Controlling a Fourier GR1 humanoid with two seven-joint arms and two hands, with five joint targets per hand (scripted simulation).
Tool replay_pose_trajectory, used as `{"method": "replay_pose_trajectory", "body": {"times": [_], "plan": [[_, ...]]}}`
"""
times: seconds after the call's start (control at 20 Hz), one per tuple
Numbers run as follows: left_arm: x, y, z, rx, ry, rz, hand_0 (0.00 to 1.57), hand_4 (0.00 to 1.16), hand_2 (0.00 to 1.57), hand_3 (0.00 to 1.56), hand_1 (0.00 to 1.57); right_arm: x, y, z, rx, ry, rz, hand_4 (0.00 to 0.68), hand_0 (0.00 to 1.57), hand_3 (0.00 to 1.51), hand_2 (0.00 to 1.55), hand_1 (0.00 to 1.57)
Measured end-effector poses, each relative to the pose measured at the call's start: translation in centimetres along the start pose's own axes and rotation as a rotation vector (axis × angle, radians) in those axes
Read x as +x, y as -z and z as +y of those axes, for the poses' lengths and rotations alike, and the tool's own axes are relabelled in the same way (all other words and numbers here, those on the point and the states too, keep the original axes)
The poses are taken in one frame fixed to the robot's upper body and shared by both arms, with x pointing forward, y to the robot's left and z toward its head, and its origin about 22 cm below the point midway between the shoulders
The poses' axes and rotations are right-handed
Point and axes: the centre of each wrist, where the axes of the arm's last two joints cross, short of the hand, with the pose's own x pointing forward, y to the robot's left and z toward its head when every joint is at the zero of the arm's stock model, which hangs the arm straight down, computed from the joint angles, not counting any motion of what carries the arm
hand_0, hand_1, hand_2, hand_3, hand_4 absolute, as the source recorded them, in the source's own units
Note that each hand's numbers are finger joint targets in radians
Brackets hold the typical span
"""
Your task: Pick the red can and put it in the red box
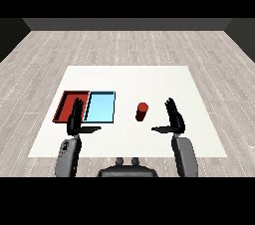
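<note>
The red can stands upright just right of the frame's centre on the white table, a small smooth cylinder, untouched. The right hand is raised near it on the can's right, fingers straight and thumb spread toward it, probably poised to close round it. The left hand, equally spread and empty, hovers at centre left over the near edge of the red tray, a shallow rectangle beside the light blue tray, both flat-bottomed with thin rims.
</note>
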Motion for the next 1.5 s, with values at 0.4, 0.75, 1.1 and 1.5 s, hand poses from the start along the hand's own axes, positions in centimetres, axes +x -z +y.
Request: {"method": "replay_pose_trajectory", "body": {"times": [0.4,0.75,1.1,1.5], "plan": [[0.4,0.2,-0.4,0.009,-0.007,-0.026,0.0,0.0,0.0,0.0,0.0,-0.4,0.1,0.9,-0.01,-0.002,-0.011,0.0,0.0,0.0,0.0,0.0],[-0.1,0.0,-0.1,-0.004,-0.002,-0.033,0.0,0.0,0.0,0.0,0.0,-1.4,0.7,0.2,-0.018,0.015,0.0,0.0,0.0,0.0,0.0,0.0],[0.0,0.4,-0.7,0.006,-0.007,-0.032,0.0,0.0,0.0,0.0,0.0,-2.4,1.8,1.2,-0.009,0.048,0.008,0.0,0.0,0.0,0.0,0.0],[0.3,0.3,0.1,0.008,-0.025,-0.028,0.0,0.0,0.0,0.0,0.0,-3.9,3.8,2.4,-0.015,0.092,0.042,0.0,0.0,0.0,0.0,0.0]]}}
